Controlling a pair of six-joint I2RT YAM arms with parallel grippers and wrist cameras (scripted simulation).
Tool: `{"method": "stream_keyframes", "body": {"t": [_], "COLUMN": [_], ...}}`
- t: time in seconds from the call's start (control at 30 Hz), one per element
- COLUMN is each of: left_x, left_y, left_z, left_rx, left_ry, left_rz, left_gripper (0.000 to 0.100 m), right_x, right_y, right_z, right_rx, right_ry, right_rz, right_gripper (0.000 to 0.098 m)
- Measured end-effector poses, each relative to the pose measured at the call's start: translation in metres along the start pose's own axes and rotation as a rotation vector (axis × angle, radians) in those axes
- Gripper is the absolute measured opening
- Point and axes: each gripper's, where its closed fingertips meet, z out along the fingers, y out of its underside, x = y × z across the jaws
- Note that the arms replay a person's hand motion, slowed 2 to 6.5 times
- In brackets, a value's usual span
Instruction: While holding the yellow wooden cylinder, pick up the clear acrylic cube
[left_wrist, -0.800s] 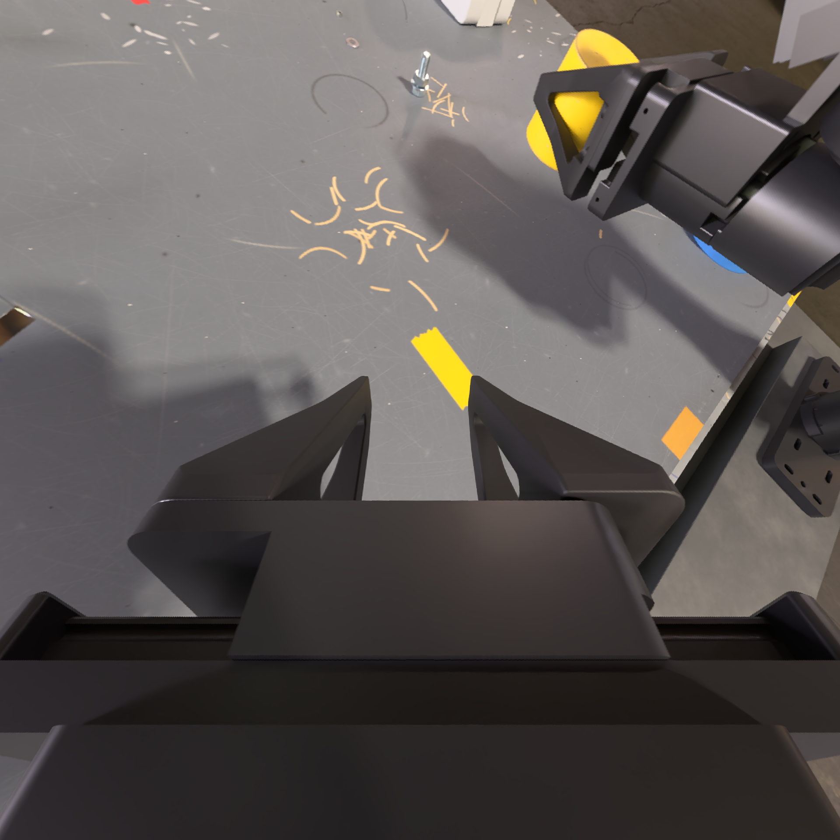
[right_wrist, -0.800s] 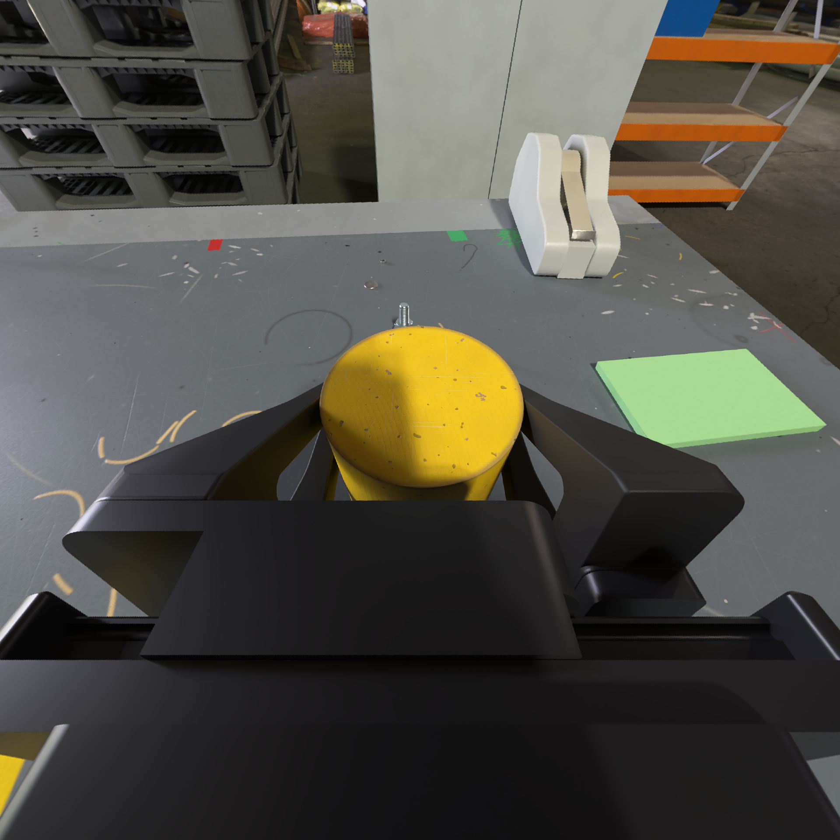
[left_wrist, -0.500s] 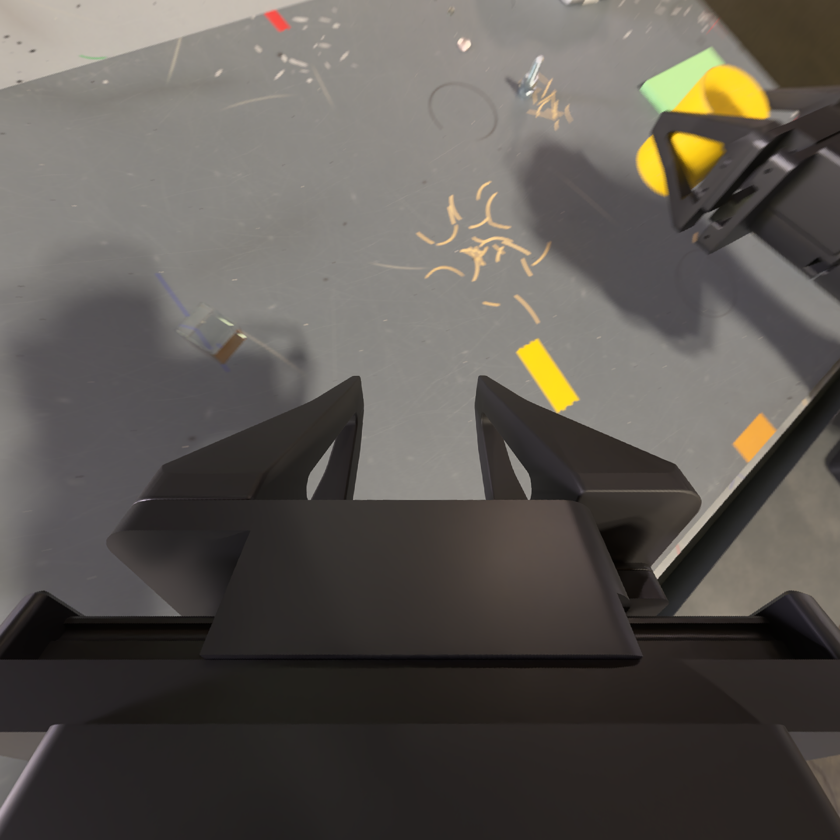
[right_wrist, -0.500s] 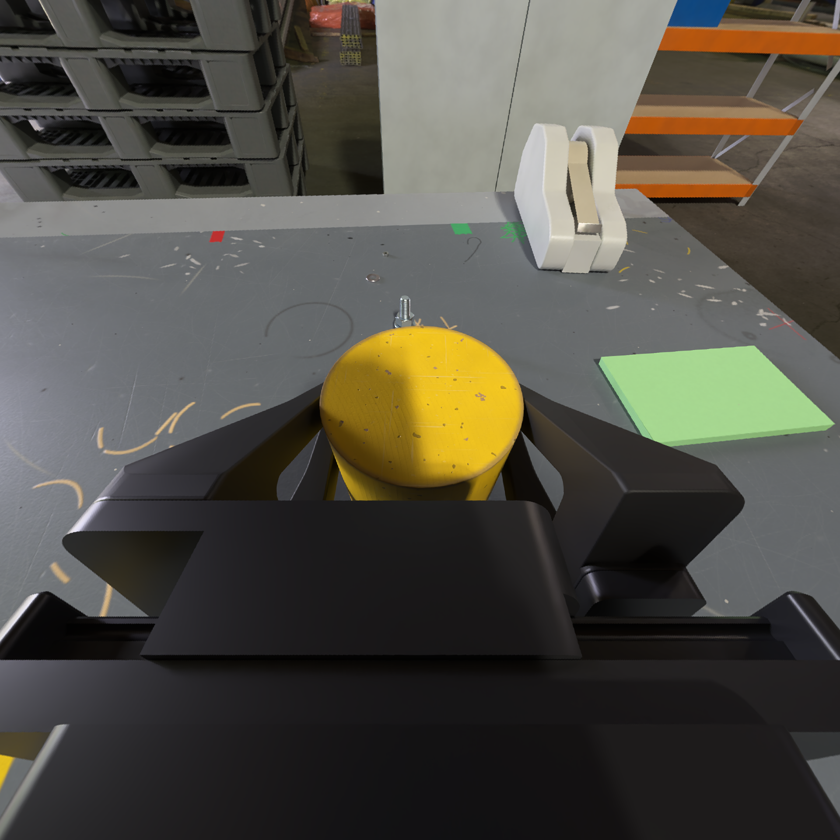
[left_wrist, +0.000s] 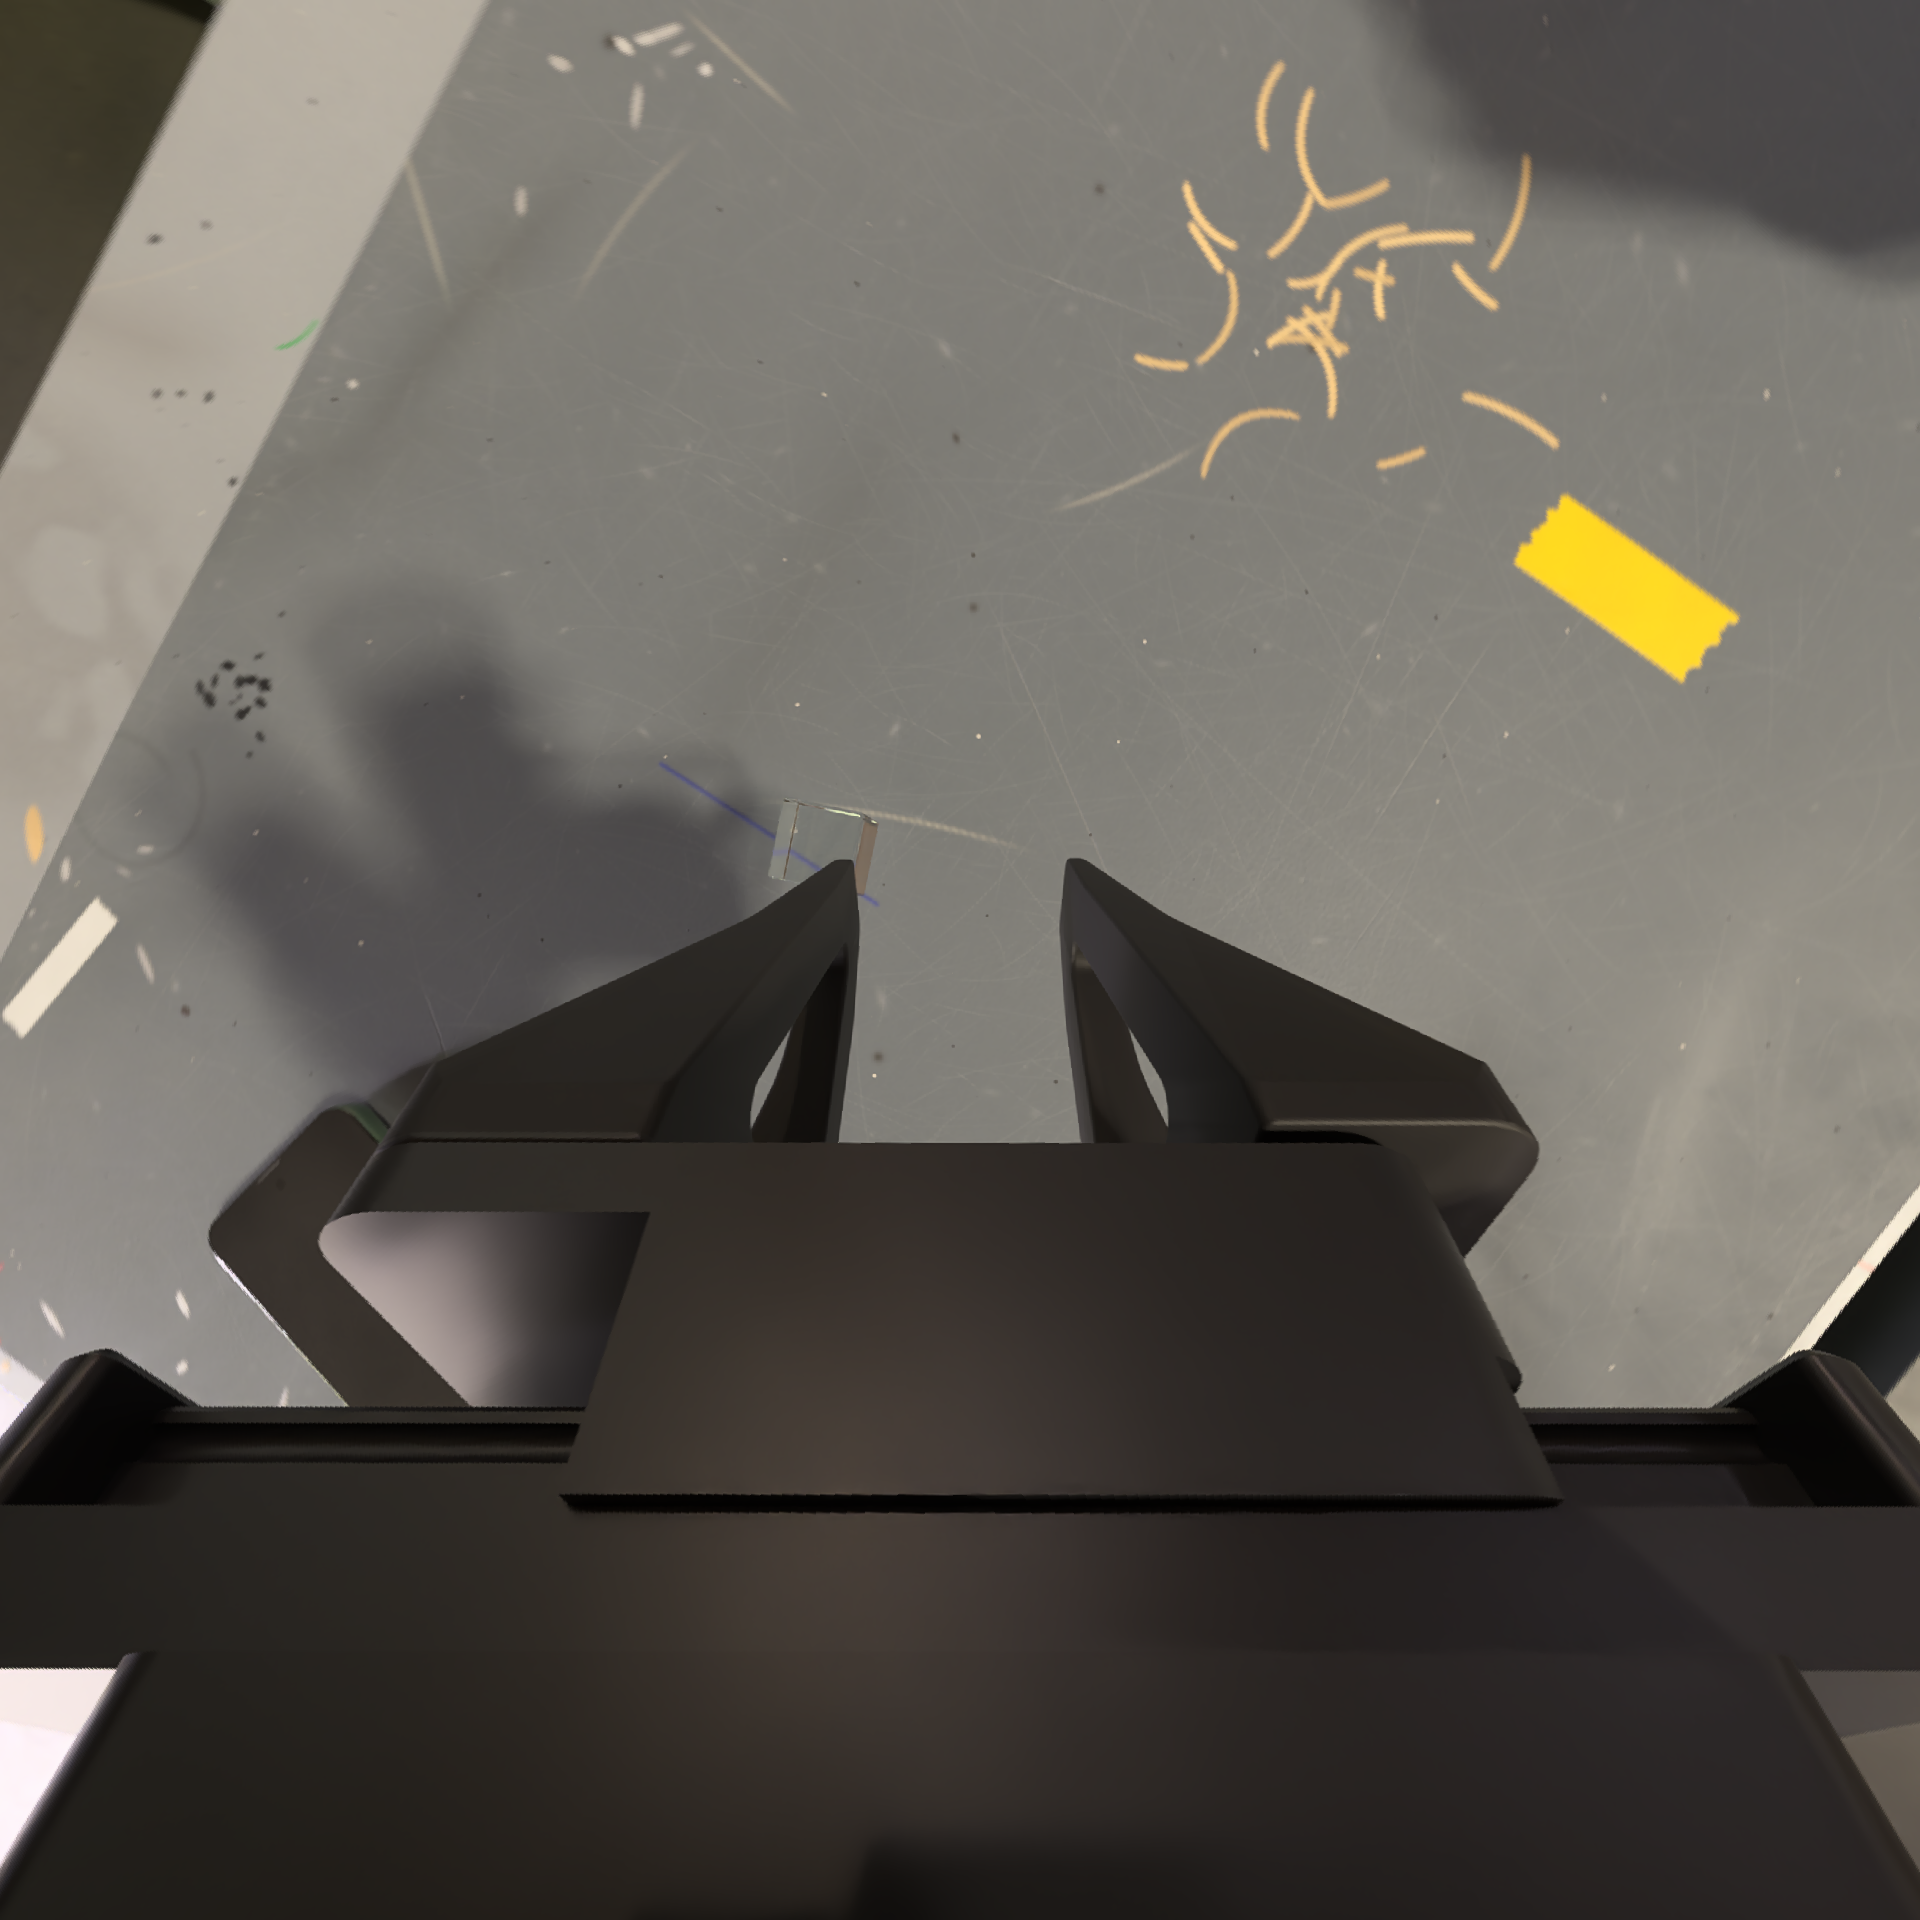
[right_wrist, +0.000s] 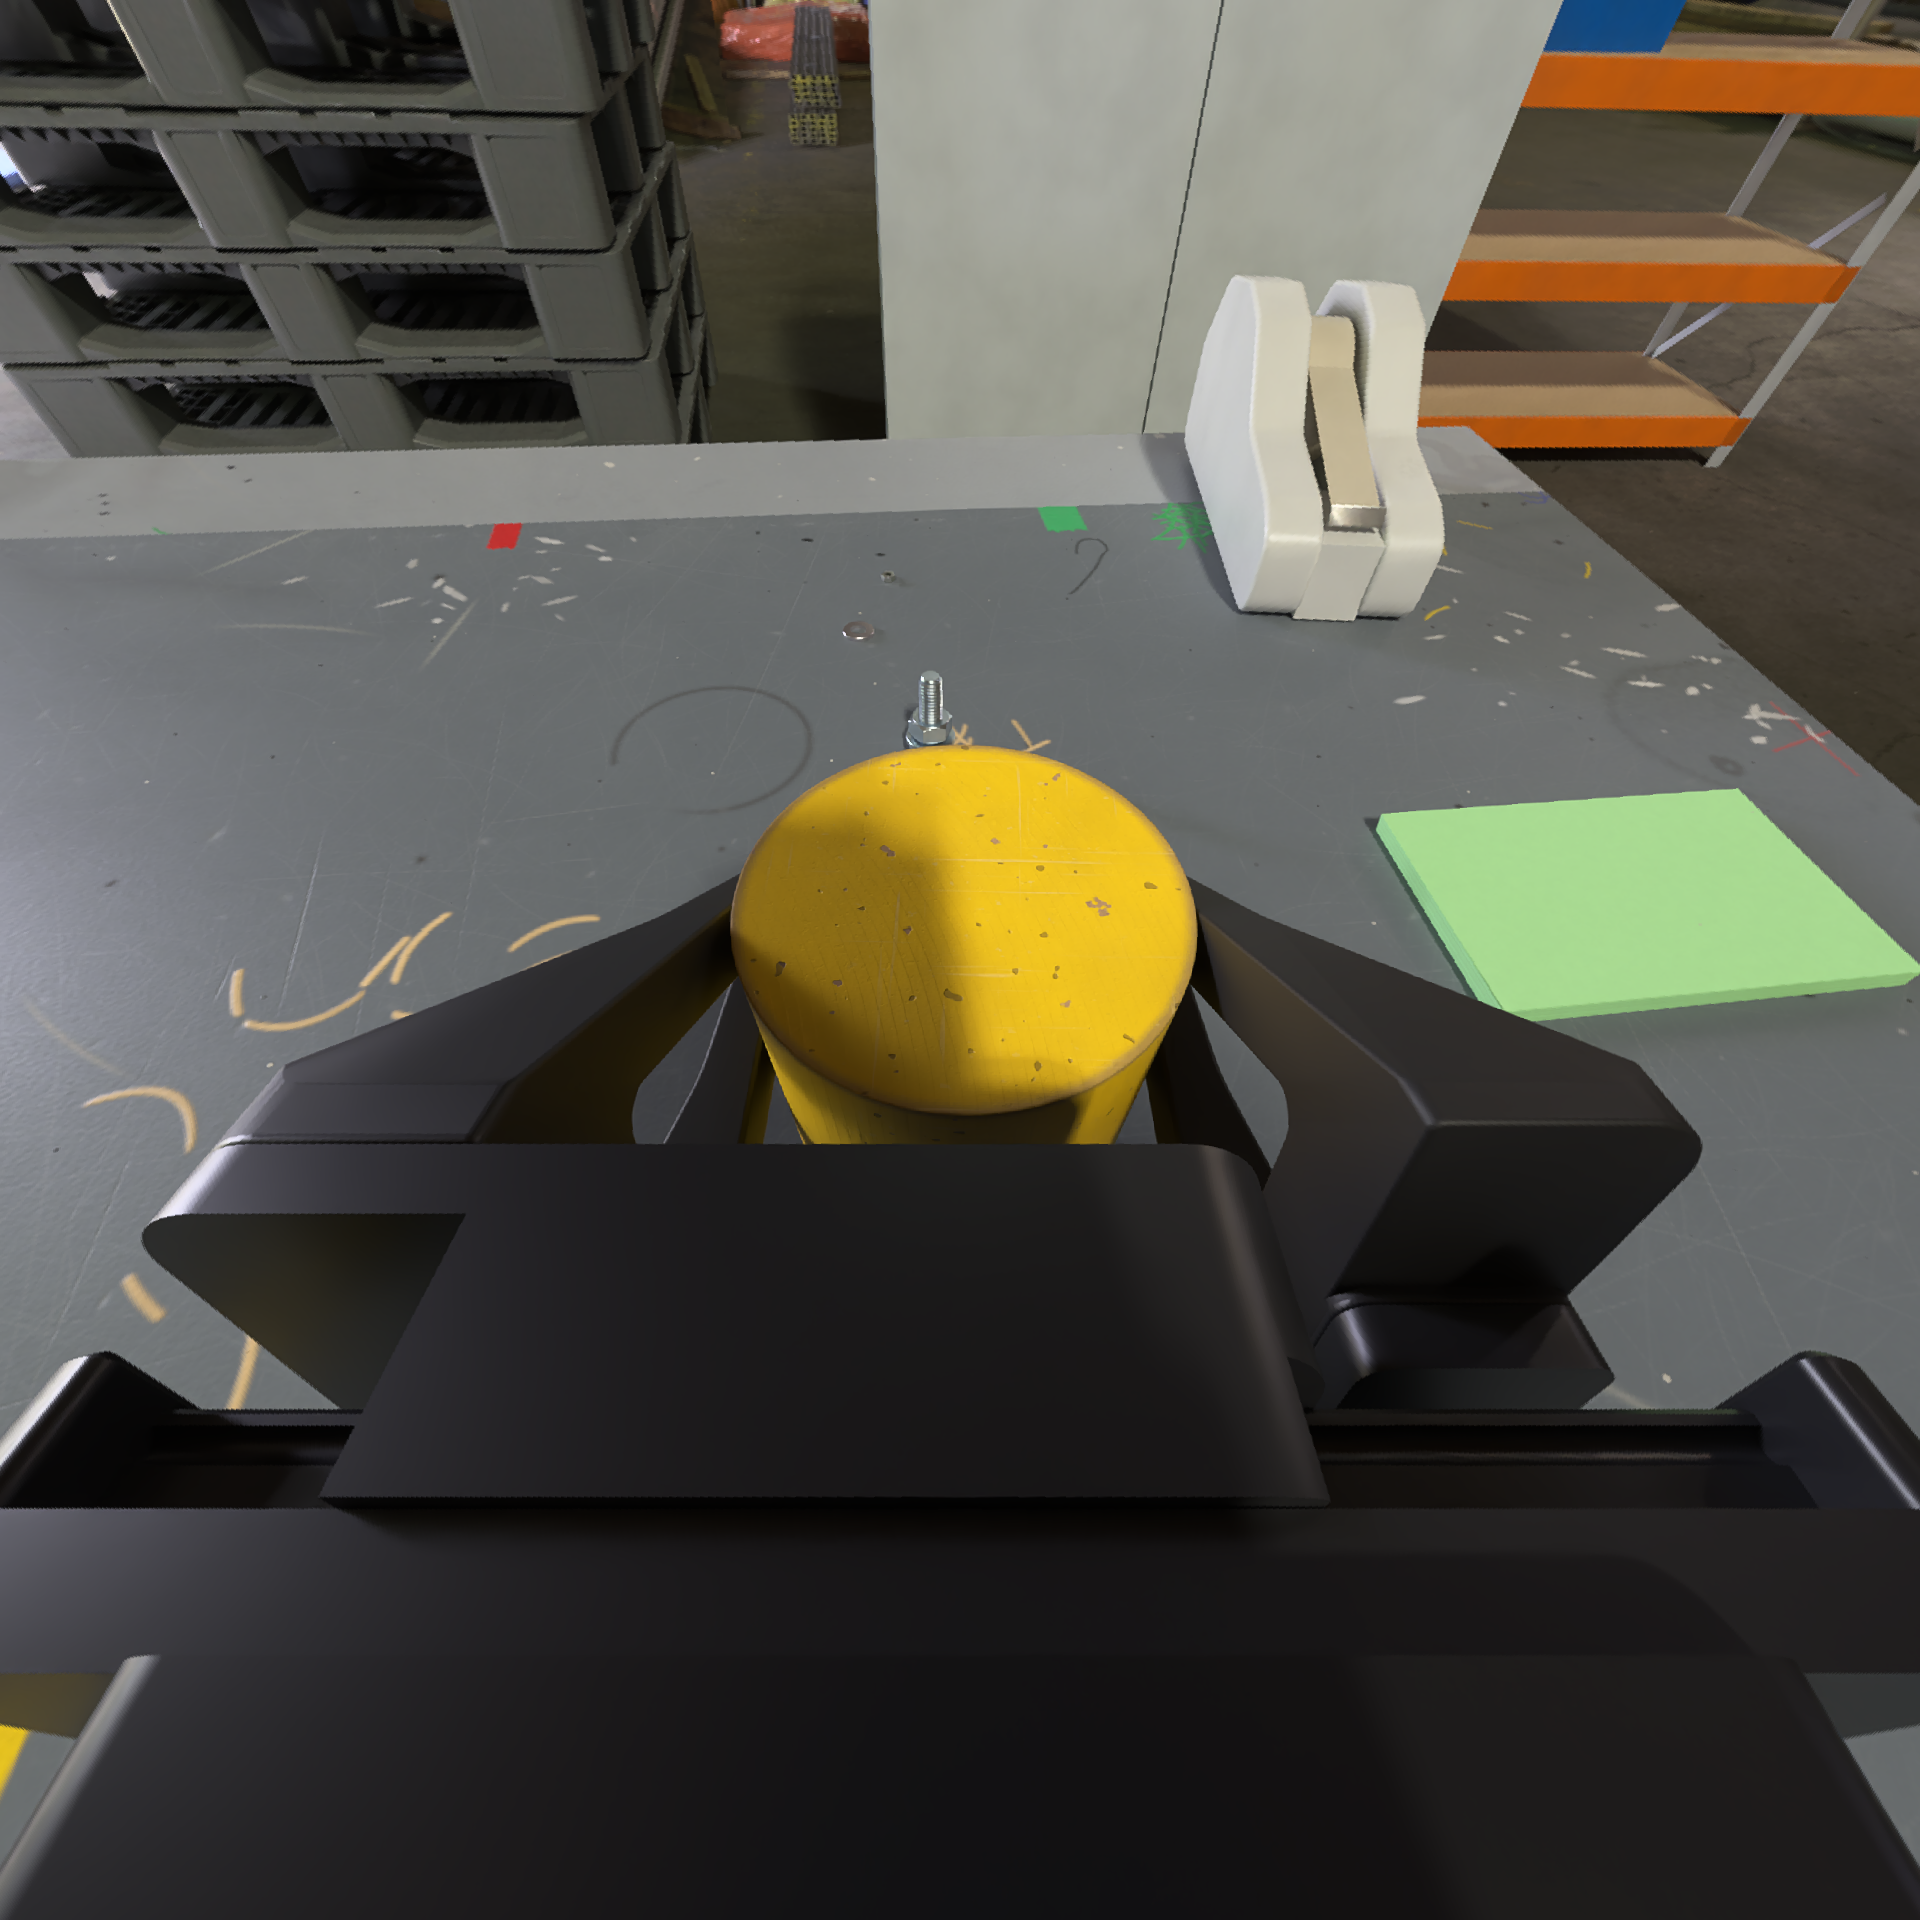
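My right gripper is shut on the yellow wooden cylinder and holds it above the grey table, its flat speckled end facing the camera. In the left wrist view the clear acrylic cube lies on the grey table, small and nearly see-through. My left gripper is open and empty above the table. Its left fingertip sits just in front of the cube and hides the cube's near corner. The cube is left of the gap between the fingers.
A yellow tape strip and tan shavings lie right of the cube. The table's left edge is near. In the right wrist view: a green pad, a white holder block, a small bolt.
My left gripper has swung left and come down toward the clear cube, which now sits by its left fingertip; the right arm has left its view. The right gripper still holds the cylinder, nearly still.
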Motion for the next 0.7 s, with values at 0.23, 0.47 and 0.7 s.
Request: {"method": "stream_keyframes", "body": {"t": [0.23, 0.47, 0.7], "left_x": [-0.010, -0.027, -0.033], "left_y": [0.008, 0.024, 0.037], "left_z": [0.021, 0.039, 0.052], "left_rx": [-0.073, -0.182, -0.269], "left_ry": [0.109, 0.100, 0.107], "left_rz": [0.068, 0.074, 0.053], "left_gripper": [0.031, 0.034, 0.044], "right_x": [0.000, 0.000, 0.000], "right_y": [0.000, 0.000, 0.000], "right_z": [0.000, 0.000, 0.000], "right_rx": [0.002, 0.001, 0.001], "right_ry": [-0.001, -0.001, -0.002], "right_rz": [0.002, 0.003, 0.006], "right_gripper": [0.0549, 0.0549, 0.0549]}}
